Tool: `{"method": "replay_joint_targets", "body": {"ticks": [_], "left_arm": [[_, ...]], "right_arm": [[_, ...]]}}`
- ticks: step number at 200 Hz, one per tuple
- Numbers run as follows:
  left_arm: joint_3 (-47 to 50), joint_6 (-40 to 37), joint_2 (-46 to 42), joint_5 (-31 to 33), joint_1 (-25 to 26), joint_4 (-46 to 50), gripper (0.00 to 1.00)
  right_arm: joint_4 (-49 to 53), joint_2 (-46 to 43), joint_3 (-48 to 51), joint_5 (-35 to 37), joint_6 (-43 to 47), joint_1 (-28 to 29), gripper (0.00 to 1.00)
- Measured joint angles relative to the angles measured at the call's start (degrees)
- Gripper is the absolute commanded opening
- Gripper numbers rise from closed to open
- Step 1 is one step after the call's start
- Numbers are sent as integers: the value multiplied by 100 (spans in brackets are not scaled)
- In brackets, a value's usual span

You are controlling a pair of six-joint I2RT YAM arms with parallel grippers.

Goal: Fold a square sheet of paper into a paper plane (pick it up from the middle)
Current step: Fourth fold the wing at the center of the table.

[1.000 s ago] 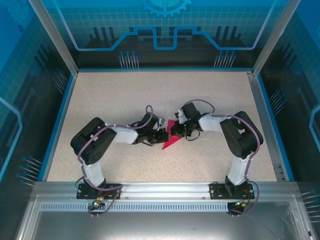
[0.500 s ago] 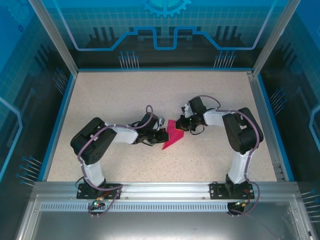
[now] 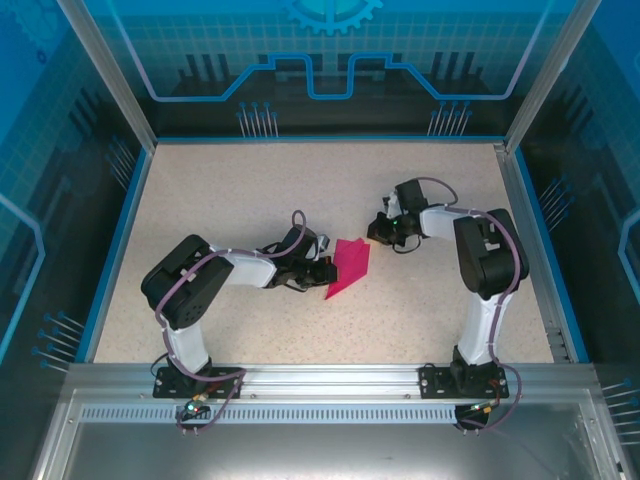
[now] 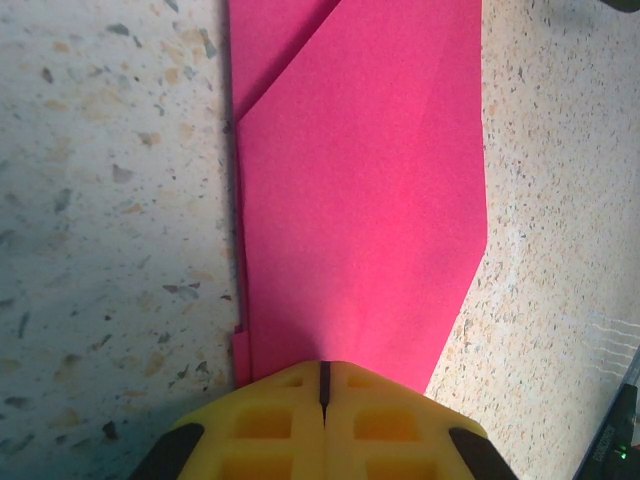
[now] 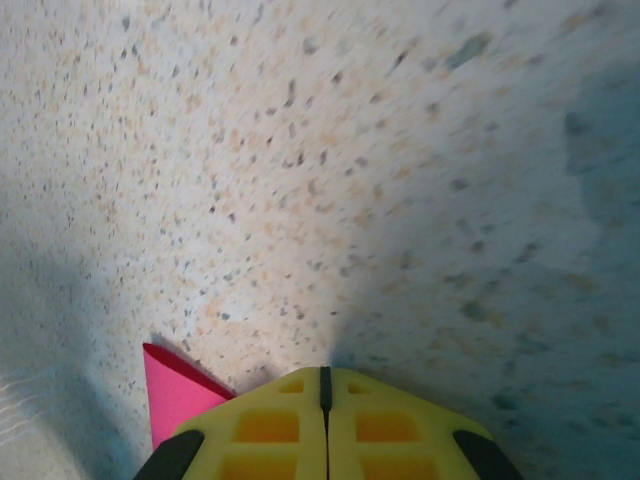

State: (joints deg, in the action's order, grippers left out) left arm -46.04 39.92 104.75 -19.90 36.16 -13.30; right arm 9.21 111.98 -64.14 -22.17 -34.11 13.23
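The left gripper (image 4: pixel 322 368) has its two yellow fingers pressed tight together, with no gap between them. The tips sit right on the near end of the pink paper (image 4: pixel 360 200). I cannot tell if they pinch the paper or just push it down onto the table.

From these jaws the paper runs straight ahead, long and thin. It lies flat. On the left side a second layer peeks out along the edge, and far ahead a slanted fold line crosses it. The right side bends in toward the jaws, so the near end gets narrow.

The right gripper (image 5: pixel 322 372) is closed too, and it holds nothing. One pink corner of the paper (image 5: pixel 178 388) pokes out low on its left, just beside the tips. Ahead of these jaws is bare speckled table.

From above, the paper (image 3: pixel 352 264) lies between the two grippers. The left gripper (image 3: pixel 320 272) touches it. The right gripper (image 3: pixel 378 232) is just off its far corner.

So I think the left arm is the holder now, and the right one must come back over the paper for the next fold
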Motion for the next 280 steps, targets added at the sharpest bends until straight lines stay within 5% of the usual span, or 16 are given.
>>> {"method": "replay_joint_targets", "body": {"ticks": [71, 125, 213, 280], "left_arm": [[-42, 0, 20, -4, 0, 59, 0], [-42, 2, 20, -7, 0, 59, 0], [-42, 4, 20, -7, 0, 57, 0], [120, 50, -81, -9, 2, -245, 13]], "right_arm": [[-96, -1513, 542, 168, -28, 415, 7], [-326, -872, 944, -304, -350, 1189, 5], [-435, -442, 970, -531, -446, 1187, 5], [-341, -404, 898, -509, -389, 1187, 4]]}}
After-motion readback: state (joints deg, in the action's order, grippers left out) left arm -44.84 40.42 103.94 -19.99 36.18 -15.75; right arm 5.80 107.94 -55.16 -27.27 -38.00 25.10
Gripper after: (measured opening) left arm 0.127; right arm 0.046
